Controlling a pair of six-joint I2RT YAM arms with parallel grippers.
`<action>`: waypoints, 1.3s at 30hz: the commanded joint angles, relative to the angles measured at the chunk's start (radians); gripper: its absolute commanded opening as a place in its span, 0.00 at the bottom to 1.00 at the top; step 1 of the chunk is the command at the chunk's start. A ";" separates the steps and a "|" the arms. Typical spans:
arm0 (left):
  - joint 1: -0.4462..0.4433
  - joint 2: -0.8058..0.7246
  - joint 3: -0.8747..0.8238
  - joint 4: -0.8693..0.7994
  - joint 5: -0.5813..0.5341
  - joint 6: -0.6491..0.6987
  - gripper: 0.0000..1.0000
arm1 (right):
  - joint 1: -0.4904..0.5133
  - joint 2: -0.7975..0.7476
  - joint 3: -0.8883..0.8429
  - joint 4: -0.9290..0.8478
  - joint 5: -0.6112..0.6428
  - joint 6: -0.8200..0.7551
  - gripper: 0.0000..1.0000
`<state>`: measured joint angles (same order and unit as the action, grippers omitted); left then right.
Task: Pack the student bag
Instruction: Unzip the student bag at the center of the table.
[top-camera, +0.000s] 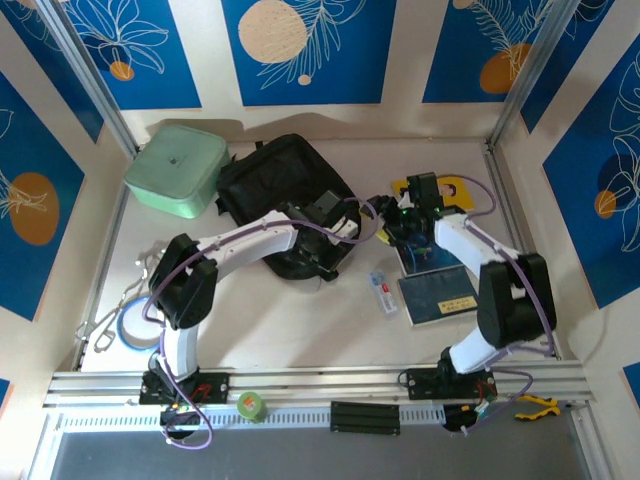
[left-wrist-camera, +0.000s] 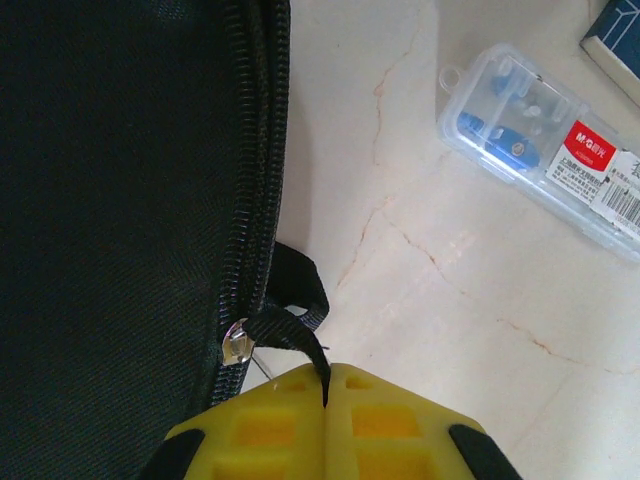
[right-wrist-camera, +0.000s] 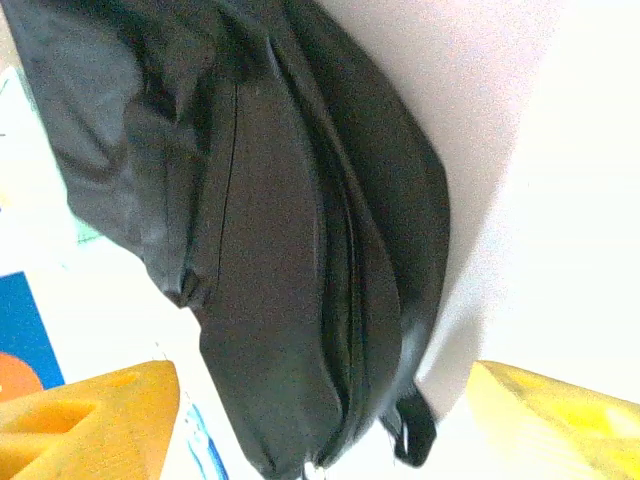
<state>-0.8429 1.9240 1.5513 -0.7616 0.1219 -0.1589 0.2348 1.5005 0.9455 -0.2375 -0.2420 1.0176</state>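
Left jaws are clenched on the black fabric pull tab (left-wrist-camera: 300, 300) of the zipper on the bag (left-wrist-camera: 110, 200). Their yellow fingers (left-wrist-camera: 270, 430) are pressed together with the tab pinched in the seam between them. The metal slider (left-wrist-camera: 237, 345) sits just beside them. Right jaws are released, with their yellow fingers (right-wrist-camera: 90, 410) spread wide and nothing between them. They point at the bag from its right side and appear clear of it.

On the pale tabletop (top-camera: 290, 320), a clear pencil case (top-camera: 383, 292) lies near the bag's near edge. A dark notebook (top-camera: 437, 293) lies just to its right.

Beyond these, the bag lies flat in the middle of the tabletop, reaching toward the far wall. It is black and is the biggest thing here. Its zipper looks shut along the edge in view. A mint-green box (top-camera: 176, 168) sits just beside it at the far left.

The bag looks soft and limp, so it will probably sag and fold rather than hold its shape. It also seems light, and it is likely to slide on the smooth tabletop when the zipper is tugged. The pull tab is the right hold for opening it. The free jaws would do best to pinch a fold of fabric beside the zipper, to steady the bag and lift the opening.
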 joint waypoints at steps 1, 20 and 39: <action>-0.004 -0.012 0.005 -0.009 -0.015 -0.027 0.00 | 0.032 -0.017 -0.082 0.044 0.021 0.129 0.76; -0.003 -0.068 -0.039 -0.007 -0.028 -0.015 0.00 | 0.111 0.234 0.006 0.119 -0.042 0.198 0.50; 0.094 -0.119 -0.092 -0.355 -0.098 0.153 0.00 | 0.096 0.250 0.064 -0.014 0.090 0.145 0.21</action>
<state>-0.7715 1.8286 1.4807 -1.0279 0.0494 -0.0380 0.3374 1.7432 0.9913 -0.1993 -0.1894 1.1713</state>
